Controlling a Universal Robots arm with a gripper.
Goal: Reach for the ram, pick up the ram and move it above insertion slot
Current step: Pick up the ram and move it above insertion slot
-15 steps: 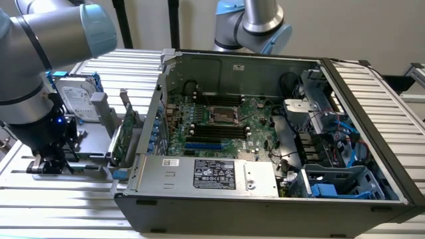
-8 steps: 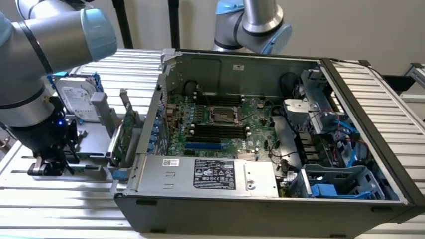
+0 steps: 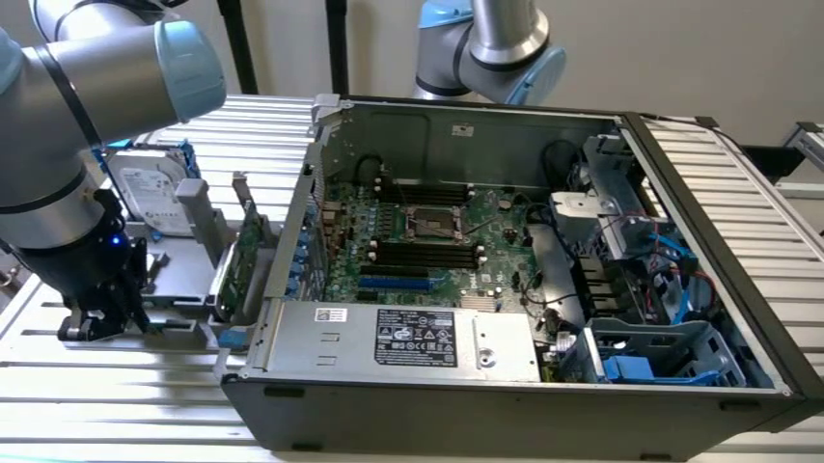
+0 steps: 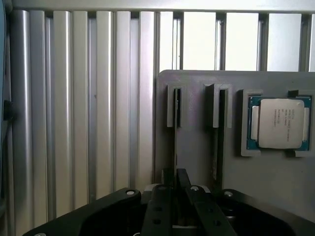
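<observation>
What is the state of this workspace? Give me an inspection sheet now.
surface: slatted metal table carrying a grey holder and an open computer case.
job's things: ram edge-on in the holder; insertion slot among several black ones on the board.
clutter: processor, hard drive, expansion card.
grippers: gripper low over the holder, at the ram.
cables: blue and red leads inside the case.
surroundings: second arm behind the case.

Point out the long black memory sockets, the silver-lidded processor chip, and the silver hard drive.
Long black plastic memory sockets (image 3: 423,254): exterior view, mid-length of one socket.
Silver-lidded processor chip (image 4: 278,123): wrist view, centre of its metal lid.
Silver hard drive (image 3: 149,193): exterior view, its labelled face.
</observation>
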